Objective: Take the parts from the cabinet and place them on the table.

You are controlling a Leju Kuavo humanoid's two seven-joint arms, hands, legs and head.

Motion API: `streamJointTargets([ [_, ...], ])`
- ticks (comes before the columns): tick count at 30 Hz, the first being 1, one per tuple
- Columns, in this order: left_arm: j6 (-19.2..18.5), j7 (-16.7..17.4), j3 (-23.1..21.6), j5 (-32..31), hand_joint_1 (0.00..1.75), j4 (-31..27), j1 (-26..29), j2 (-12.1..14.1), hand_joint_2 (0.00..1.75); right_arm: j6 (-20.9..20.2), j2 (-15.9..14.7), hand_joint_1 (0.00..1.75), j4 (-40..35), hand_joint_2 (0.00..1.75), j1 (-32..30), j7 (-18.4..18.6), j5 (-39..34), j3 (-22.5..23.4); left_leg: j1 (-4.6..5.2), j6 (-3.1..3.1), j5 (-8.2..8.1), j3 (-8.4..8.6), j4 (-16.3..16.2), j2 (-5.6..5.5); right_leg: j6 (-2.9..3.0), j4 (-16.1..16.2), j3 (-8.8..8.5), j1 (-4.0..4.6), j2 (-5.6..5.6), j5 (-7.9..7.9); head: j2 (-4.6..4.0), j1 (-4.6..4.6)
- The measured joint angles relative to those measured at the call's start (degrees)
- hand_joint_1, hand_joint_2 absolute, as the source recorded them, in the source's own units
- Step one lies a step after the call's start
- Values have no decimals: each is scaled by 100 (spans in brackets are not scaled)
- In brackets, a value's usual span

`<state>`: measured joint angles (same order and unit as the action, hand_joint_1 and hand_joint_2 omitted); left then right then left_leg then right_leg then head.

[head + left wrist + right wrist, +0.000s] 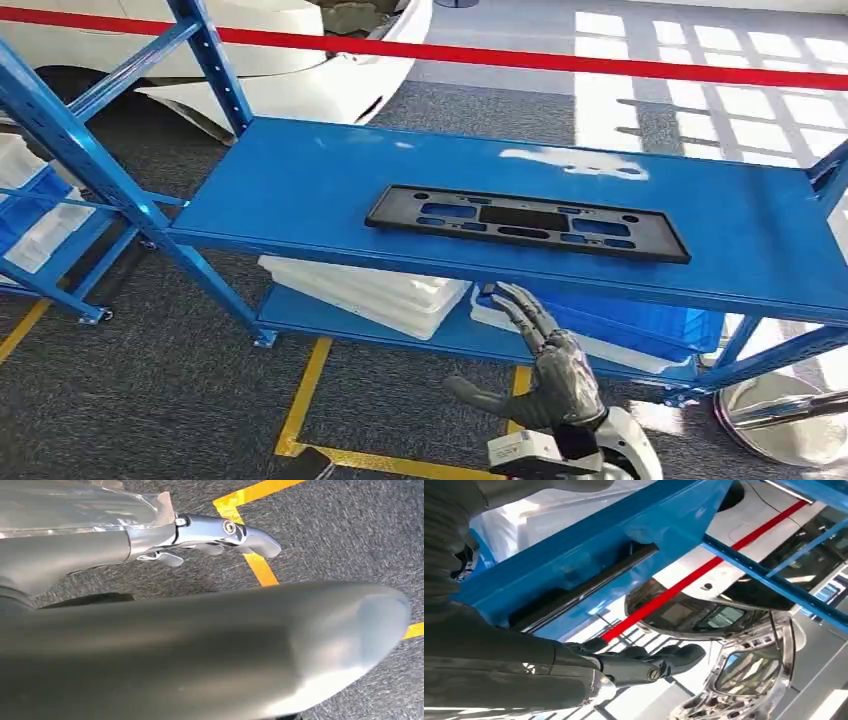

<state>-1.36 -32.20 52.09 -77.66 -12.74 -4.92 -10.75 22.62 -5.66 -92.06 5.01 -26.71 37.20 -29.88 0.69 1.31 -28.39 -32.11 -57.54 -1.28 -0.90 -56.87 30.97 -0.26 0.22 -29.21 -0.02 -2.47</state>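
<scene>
My left hand point(220, 532) hangs over grey carpet, its grasp unclear. A flat black rectangular plastic frame point(527, 222) lies on the blue metal shelf point(300, 190), long axis running left-right along it. My right hand point(545, 350) spreads empty below its front edge.

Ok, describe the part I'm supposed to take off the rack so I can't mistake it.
Find the blue rack ahead; on its upper shelf lies one black plastic frame, long, flat and rectangular, with cut-out slots. The white trays and blue bin sit one shelf lower.
</scene>
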Motion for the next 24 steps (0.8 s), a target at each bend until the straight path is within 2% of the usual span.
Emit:
streamJointTargets([
  [16,-133,33,-55,-4,0,2,-7,0,0,-118,138,0,122,175,71,24,-149,-17,0,0,0,-2,0,0,0,0,1,0,-1,0,0,0],
  [22,-133,33,-92,-4,0,2,-6,7,0,-107,192,0,181,175,66,17,-153,-24,25,20,-8,-24,-39,-1,-35,8,8,-30,-3,18,0,-2],
  [24,-131,33,-94,-7,0,2,-7,9,0,-98,210,0,179,175,68,17,-155,-24,30,47,4,-23,-21,0,-67,33,0,-37,-1,33,0,-4],
])
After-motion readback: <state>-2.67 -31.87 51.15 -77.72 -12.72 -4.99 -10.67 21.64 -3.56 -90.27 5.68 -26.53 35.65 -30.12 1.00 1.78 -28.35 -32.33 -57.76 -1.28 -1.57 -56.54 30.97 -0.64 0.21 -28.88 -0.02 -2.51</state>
